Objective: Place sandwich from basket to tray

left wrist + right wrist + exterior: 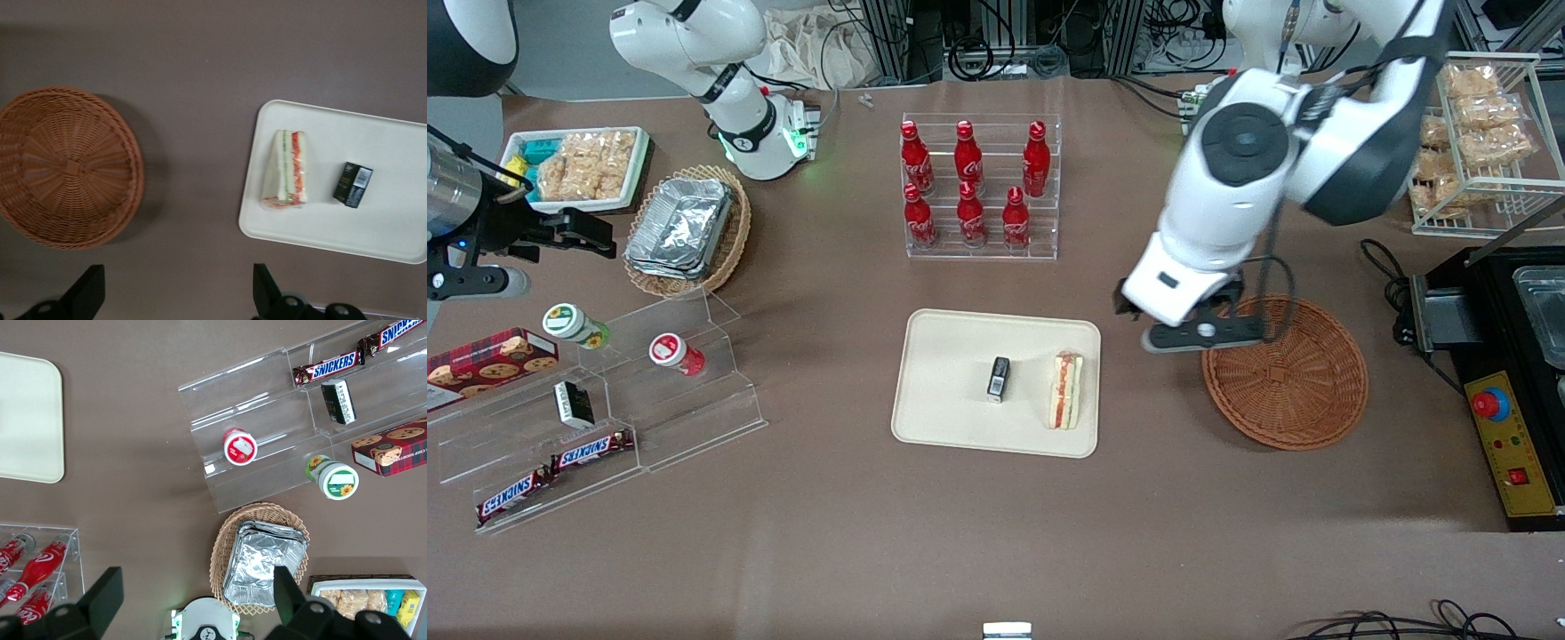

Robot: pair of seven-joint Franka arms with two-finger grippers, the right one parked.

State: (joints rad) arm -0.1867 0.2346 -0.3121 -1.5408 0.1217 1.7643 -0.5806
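1. One sandwich [1066, 390] only, and it's already on the tray [951, 427], lying at the edge nearest the basket [1294, 391]. I read that as the shortest drop from where it came out.
2. Basket holds nothing now; it sits on the surface just beside the tray, toward my working arm's end.
3. Jaws [175, 293] are released and hold nothing: in the wrist view I see both fingertips [87, 288] spread wide w/ bare surface between them. In the front view the jaws hang above the gap between tray and basket, at the basket's rim, clear of the sandwich.
4. Sandwich look: triangular wedge lying on its side, pale white bread, red and green filling stripes showing along the cut edge. Long axis runs w/ the tray's short side. Looks intact, not splayed.
5. Small black box [999, 380] also on the tray, near the middle, apart from the sandwich. Not touching it.
6. My call: task approx done. Sandwich sits fully inside the rim, so no nudge needed; I'd just lift the arm away.
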